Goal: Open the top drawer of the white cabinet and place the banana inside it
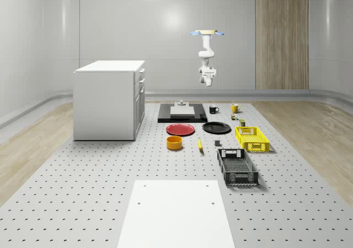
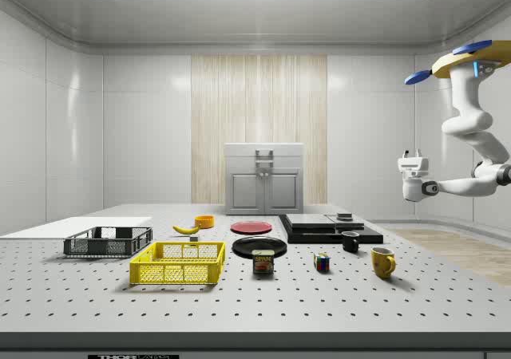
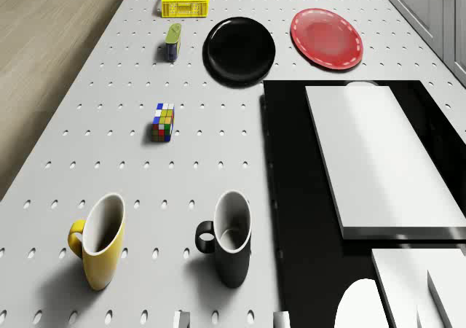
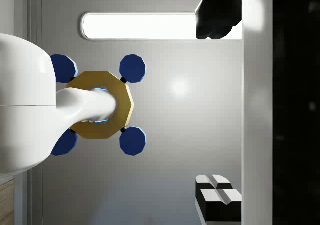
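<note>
Banana well apart from gripper

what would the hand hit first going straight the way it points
Probably nothing before the ceiling: the open hand points upward, and its line passes beside the hovering drone's body, though depth is hard to judge.

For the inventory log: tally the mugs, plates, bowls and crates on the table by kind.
Mugs: 2, yellow mug and black mug
Plates: 2, red plate and black plate
Bowls: 1, orange bowl
Crates: 2, yellow crate and black crate
Total: 7
</note>
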